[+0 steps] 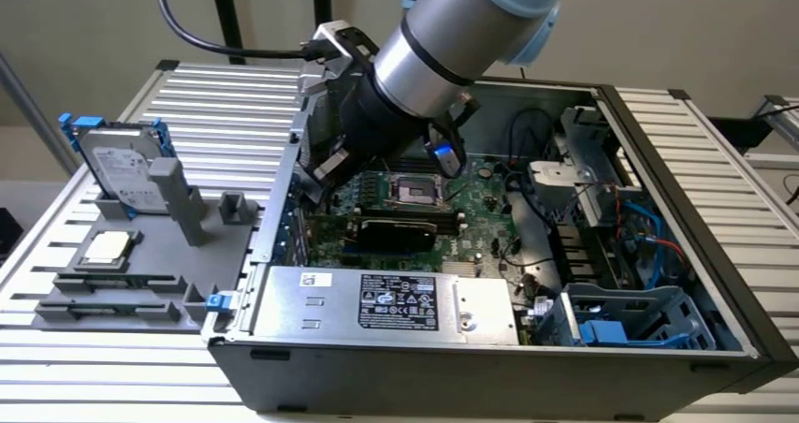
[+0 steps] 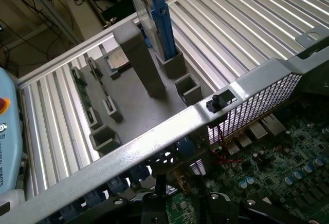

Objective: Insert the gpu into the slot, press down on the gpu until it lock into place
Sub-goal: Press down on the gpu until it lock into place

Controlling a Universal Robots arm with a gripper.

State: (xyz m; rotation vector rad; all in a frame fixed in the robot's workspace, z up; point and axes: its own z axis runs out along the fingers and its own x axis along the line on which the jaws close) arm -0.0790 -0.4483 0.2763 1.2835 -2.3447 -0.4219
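The gpu (image 1: pixel 392 233), a low black card with a green edge, sits lengthwise on the green motherboard (image 1: pixel 481 226) inside the open computer case, just behind the silver power-supply box. It looks level and upright. My gripper (image 1: pixel 328 172) is inside the case near its wall on the exterior view's left, above and to the left of the card's end, mostly hidden by the arm's wrist. Whether it touches the card is not visible. The slot is hidden. In the wrist view I look over the case wall (image 2: pixel 169 126) with part of the motherboard (image 2: pixel 277 167) beneath it.
The power-supply box (image 1: pixel 387 301) fills the left and middle of the case's near side. A CPU socket (image 1: pixel 413 191) lies behind the card, with cables and a blue drive cage (image 1: pixel 624 315) to the right. Outside the case, a grey fixture (image 1: pixel 138 255) holds an upright hard drive (image 1: pixel 125 170).
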